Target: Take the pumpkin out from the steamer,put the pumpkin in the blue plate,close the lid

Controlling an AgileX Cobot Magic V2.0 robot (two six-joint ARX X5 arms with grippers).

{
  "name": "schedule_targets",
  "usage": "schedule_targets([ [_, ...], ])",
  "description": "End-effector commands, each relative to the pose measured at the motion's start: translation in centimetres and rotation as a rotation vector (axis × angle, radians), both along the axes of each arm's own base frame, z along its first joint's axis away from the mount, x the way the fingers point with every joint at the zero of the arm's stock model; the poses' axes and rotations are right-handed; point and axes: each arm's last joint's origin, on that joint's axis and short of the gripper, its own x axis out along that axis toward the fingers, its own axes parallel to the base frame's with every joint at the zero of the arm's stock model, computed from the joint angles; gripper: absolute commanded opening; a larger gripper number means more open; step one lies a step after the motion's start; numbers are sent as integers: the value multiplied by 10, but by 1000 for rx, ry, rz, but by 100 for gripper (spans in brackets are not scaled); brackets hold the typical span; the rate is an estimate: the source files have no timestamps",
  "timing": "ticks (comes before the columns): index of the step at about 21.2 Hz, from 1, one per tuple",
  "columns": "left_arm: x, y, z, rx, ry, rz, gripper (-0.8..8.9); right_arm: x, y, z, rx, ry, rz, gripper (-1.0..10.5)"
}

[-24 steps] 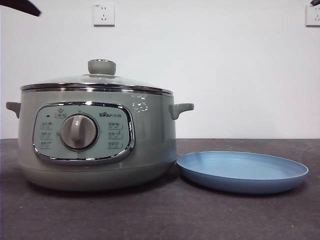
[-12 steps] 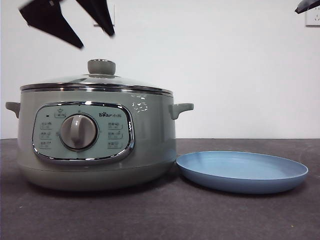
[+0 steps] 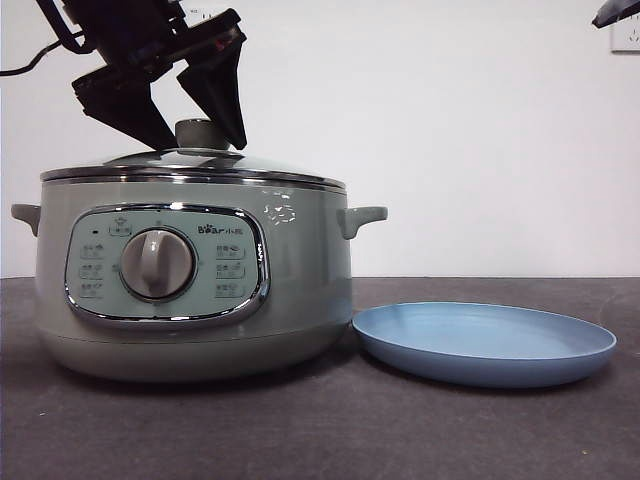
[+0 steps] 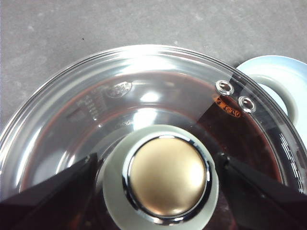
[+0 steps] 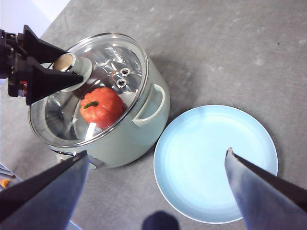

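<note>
our left tool [image 3: 197,140] hangs over the steamer [image 3: 190,275], its two black jaws spread wide on either side of the lid [image 3: 190,160] knob, one on the left and one on the right. from the left wrist view the jaw tips sit just beside the knob's base; we cannot tell whether they touch it. the lid is seated on the chrome rim. the pumpkin [image 5: 101,106] lies inside the steamer under the glass, plain from the right wrist view, hidden by the pot wall in the front view and lost in glare and dark reflection in the left wrist view. the blue plate [image 3: 485,342] rests on the grey surface [image 3: 320,430] just right of the steamer, partly cut off by the lid edge in the left wrist view. our right tool [image 5: 156,158] waits high above the plate, jaws apart and holding nothing; in the front view only a dark tip shows at the top right corner.
</note>
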Motion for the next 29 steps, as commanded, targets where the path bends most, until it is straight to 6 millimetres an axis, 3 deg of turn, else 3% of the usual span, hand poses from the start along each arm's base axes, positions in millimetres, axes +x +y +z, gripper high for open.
schedule_targets([
  [1, 1, -2, -2, 9, 3, -14, 327, 1, 1, 0, 4, 1, -2, 472],
  [4, 0, -3, -2, 11, 4, -19, 15, 1, 0, 0, 2, 0, -4, 472],
  [5, 0, -3, -2, 13, 3, -21, -13, 1, 0, 0, 2, 0, -4, 472],
  [11, -4, -2, 4, 5, -15, -21, -9, 1, 1, 0, 4, -5, -3, 472],
  [16, -23, 8, 31, -34, -92, -20, -9, 2, 1, 2, 12, -23, 2, 472],
  [22, -74, 37, 82, -75, -284, 44, -9, 8, 11, 3, 27, -55, 43, 472],
  [25, -109, 59, 101, -28, -374, 134, -9, 20, 31, 0, 52, -59, 102, 472],
  [29, -152, 87, 110, 70, -419, 290, -9, 44, 71, -5, 45, -15, 207, 473],
])
